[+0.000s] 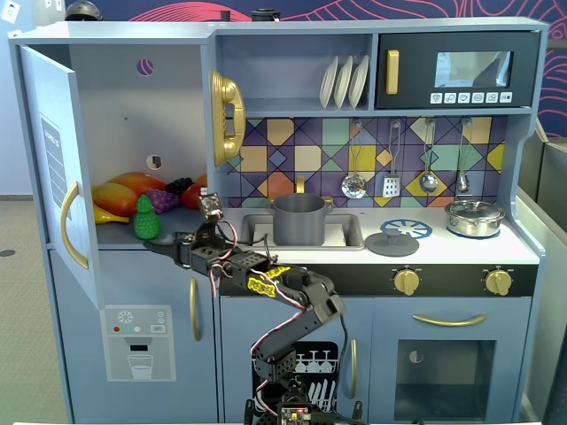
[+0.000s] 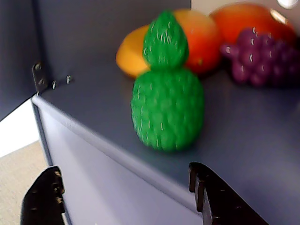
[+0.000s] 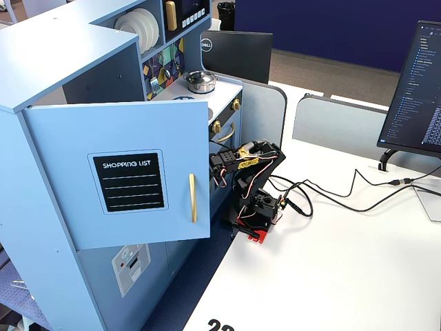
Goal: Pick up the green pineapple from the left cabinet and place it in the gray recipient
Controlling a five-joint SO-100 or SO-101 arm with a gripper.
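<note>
The black two-finger gripper [image 2: 126, 197] is held wide open and empty before the bumpy green plastic pineapple [image 2: 167, 101]; it could be toppled by a low, off-centre approach.

Frontal kitchen view, oblique side view, close wrist view into left cabinet [image 1: 133, 133]

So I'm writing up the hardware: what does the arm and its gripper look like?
The arm is black, built of boxy links, with yellow labels, red, white and black wires looping along it, and a red base clamp seen from the side. The gripper has two matte black fingers with stepped, notched edges.
</note>
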